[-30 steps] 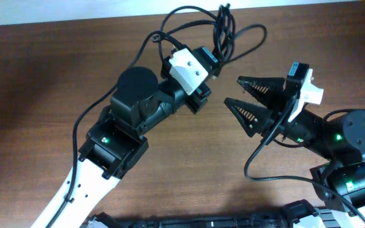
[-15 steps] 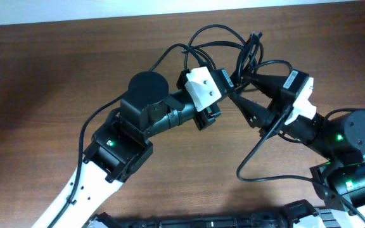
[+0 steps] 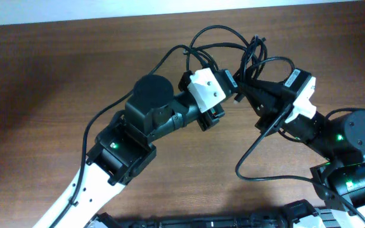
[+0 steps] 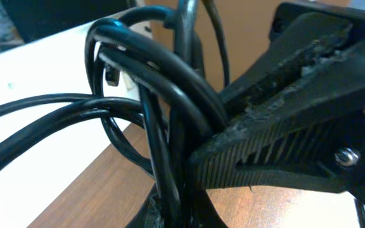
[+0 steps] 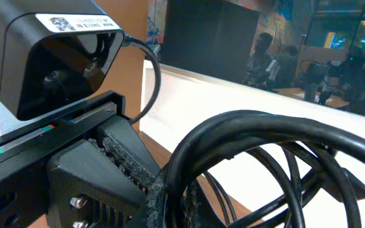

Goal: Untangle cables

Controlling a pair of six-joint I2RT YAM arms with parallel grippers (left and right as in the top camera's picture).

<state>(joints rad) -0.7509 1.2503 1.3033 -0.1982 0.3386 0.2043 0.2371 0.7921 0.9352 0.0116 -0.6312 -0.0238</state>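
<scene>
- Overhead: straight down on the table [image 3: 37, 69], whole workspace in frame;
- left wrist: close against the cables [image 4: 176, 85], facing the right gripper [image 4: 206, 130];
- right wrist: equally close, same cables.

Brown wooden table [image 3: 37, 82], white strip [image 3: 75, 9] behind

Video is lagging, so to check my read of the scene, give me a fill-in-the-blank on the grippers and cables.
The cables are all ___ in colour.
The left gripper and the right gripper are both clamped on the ___.
The table beneath is brown ___.
Missing words: black; cables; wood.
</scene>
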